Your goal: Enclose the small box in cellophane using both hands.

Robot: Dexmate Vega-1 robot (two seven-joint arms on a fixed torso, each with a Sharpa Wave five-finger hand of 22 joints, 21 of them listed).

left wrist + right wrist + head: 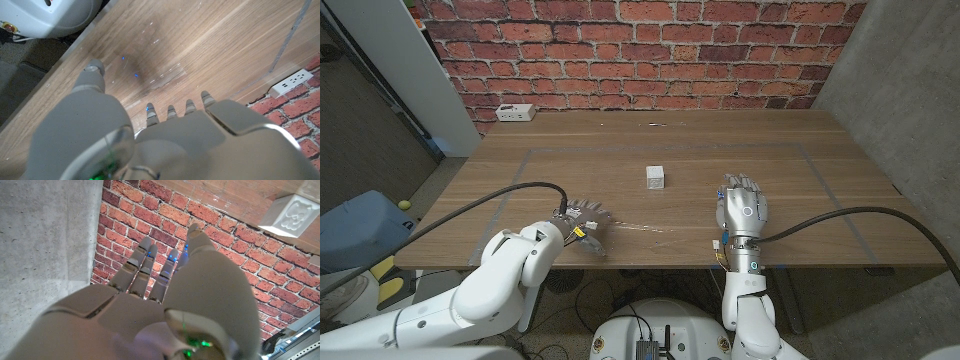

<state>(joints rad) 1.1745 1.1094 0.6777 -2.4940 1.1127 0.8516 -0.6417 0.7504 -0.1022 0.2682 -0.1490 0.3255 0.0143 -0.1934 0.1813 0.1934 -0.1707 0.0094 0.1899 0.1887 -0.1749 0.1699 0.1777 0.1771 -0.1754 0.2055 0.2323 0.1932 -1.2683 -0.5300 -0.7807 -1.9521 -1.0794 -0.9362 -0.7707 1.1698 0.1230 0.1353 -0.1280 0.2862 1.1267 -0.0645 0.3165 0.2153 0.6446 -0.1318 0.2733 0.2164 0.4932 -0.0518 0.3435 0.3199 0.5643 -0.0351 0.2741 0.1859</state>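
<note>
At the far left corner of the wooden table (800, 130) sits a white power strip (514, 113). Near the front edge, the left hand (582, 222) reaches over a clear sheet of cellophane (630, 228) lying flat on the wood; its fingers are apart, and whether they touch the film is hard to tell. The sheet looks thin, limp and slippery, likely to crinkle and slide, so an edge or corner seems the best place to pinch it. Farther back, near the middle, stands the small white box (656, 177), probably light and stiff, easy to nudge. To its right the right hand (743, 208) points forward, fingers straight and close together, holding nothing.
</note>
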